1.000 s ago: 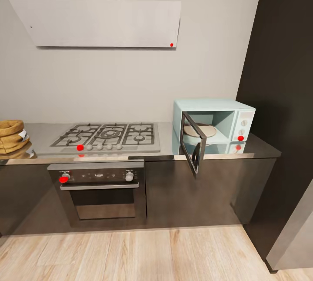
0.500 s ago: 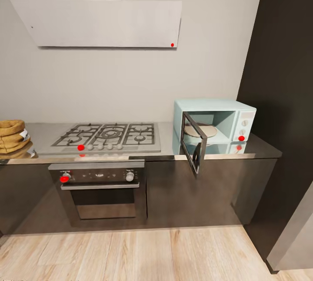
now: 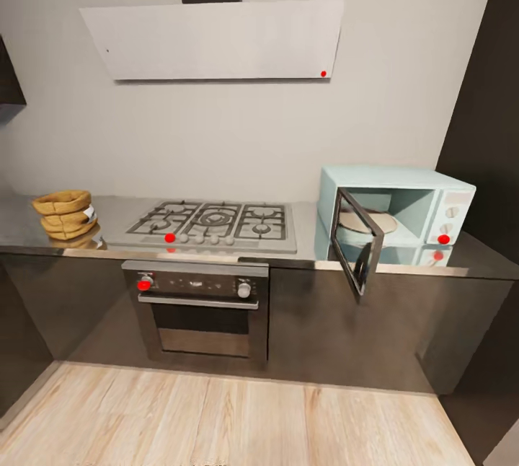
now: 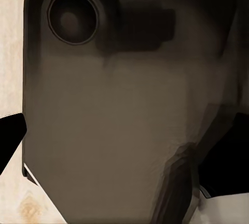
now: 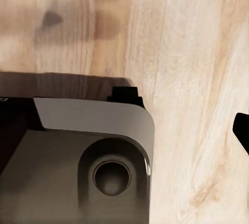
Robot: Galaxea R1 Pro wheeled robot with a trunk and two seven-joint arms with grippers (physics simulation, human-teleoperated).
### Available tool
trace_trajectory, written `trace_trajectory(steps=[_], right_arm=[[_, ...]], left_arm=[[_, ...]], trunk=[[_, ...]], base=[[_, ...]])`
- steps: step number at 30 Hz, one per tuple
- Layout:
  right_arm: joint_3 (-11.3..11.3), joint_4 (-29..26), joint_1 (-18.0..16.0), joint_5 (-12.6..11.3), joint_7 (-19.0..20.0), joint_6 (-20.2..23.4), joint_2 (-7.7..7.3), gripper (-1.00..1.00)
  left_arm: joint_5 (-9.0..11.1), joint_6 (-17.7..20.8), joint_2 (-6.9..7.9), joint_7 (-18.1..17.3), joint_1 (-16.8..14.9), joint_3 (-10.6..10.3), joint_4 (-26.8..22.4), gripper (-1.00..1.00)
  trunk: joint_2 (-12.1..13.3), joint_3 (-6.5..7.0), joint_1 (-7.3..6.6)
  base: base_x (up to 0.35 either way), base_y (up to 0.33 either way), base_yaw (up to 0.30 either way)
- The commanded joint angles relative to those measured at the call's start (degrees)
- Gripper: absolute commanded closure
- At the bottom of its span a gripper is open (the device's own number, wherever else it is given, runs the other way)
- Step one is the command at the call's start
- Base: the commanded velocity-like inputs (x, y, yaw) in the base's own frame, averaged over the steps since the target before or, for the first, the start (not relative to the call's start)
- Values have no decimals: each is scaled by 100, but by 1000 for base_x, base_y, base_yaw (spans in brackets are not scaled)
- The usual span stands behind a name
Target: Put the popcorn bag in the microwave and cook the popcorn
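One popcorn bag (image 3: 65, 213), one microwave (image 3: 396, 209) (door open), one oven (image 3: 197, 309).

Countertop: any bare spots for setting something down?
On the countertop, bare patches lie left of the popcorn bag, between the bag and the gas hob, and in a narrow strip between the hob and the microwave. The microwave's open door crowds the right front edge.

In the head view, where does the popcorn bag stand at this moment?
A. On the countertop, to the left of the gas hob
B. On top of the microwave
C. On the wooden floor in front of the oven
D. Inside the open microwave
A. The popcorn bag rests on the countertop left of the gas hob, far from the microwave, whose door hangs open with just a plate inside.
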Motion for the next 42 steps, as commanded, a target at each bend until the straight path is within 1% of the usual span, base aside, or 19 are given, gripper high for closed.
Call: trace_trajectory(steps=[1, 8, 12, 15, 18, 34, 37, 39, 42], right_arm=[[-48, 18, -6, 40, 3, -36, -5, -100], [-48, 18, -8, 40, -15, -43, -10, -100], [-48, 18, -11, 40, -15, -40, -10, -100], [-51, 12, -11, 45, -97, -45, -53, -100], [-41, 12, -11, 52, -193, -43, -65, -100], [-22, 9, -13, 94, -178, -51, -59, -100], [-22, 9, -12, 180, -182, -51, -59, -100], [-22, 9, -10, 286, -158, -56, -46, -100], [-29, 10, -11, 431, -152, -49, 9, -100]], left_arm=[[38, -6, -2, 4, 2, 20, -7, -100], [38, -7, -2, 4, 2, 20, -7, -100], [38, -6, -2, 4, 2, 20, -7, -100], [37, -6, -2, 4, 0, 21, -7, -100], [38, -6, -2, 4, 2, 21, -7, -100], [38, -6, 7, 4, 2, 28, -7, -100], [38, -6, 7, 4, 2, 29, -7, -100], [38, -6, 7, 4, 2, 29, -7, -100], [38, -6, 7, 4, 2, 29, -7, -100]], trunk=[[-3, -5, 0], [-3, -5, 0], [-3, -5, 0], [-3, -5, 0], [-3, -5, 0], [-3, -5, 0], [-3, -5, 0], [-3, -5, 0], [-3, -5, 0]], base=[[0, 0, 275], [0, 8, 269], [0, 124, 61], [0, 193, 8], [0, 281, 1], [0, 321, 0], [0, 297, 0], [0, 270, 0], [0, 259, 36]])
